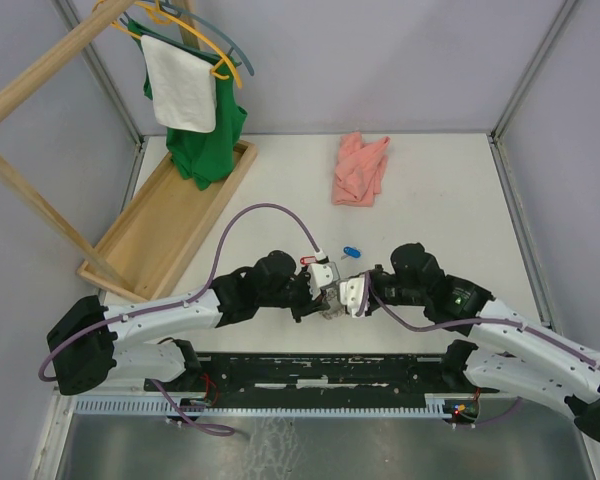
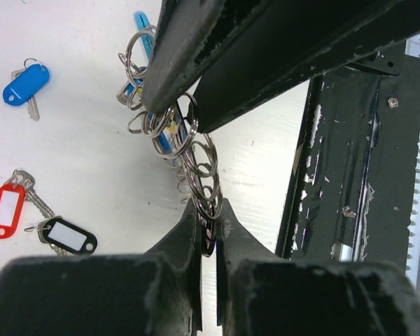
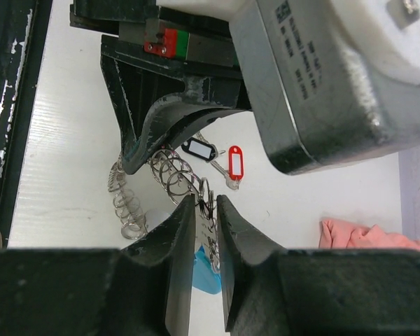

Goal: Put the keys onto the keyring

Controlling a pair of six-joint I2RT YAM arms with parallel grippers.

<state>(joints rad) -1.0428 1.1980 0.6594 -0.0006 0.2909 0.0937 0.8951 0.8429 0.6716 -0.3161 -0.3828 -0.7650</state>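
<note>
I start with the worktop (image 1: 430,200). It carries a wooden tray (image 1: 155,235) at the far left under a rack of hung clothes, and a pink cloth (image 1: 360,170) lies crumpled at the far side. All of that is well apart from the job.

My two arms fold inward from the near edge and meet at the middle, nose to nose. I judge they face each other so the keyring (image 2: 196,157) can be stretched between them above the surface, not left lying in a heap.

The left hand (image 2: 208,213) is closed down tight, pinching one of the lower rings between its pads. That anchors one end of the chain of rings. The right hand (image 3: 206,210) is narrow too, its fingers on either side of a ring further along, and from the left wrist view it seems to be nipping that cluster. Held at two points, the string of rings hangs in a curve where I can work on a single ring — though no key is in either hand.

The loose keys lie on the worktop just beyond the hands. The blue-tagged key (image 2: 24,84) sits apart, and the red-tagged key (image 2: 7,210) and black-tagged key (image 2: 68,236) lie side by side. The keyring's own light-blue tag (image 3: 208,273) dangles below the right fingers.
</note>
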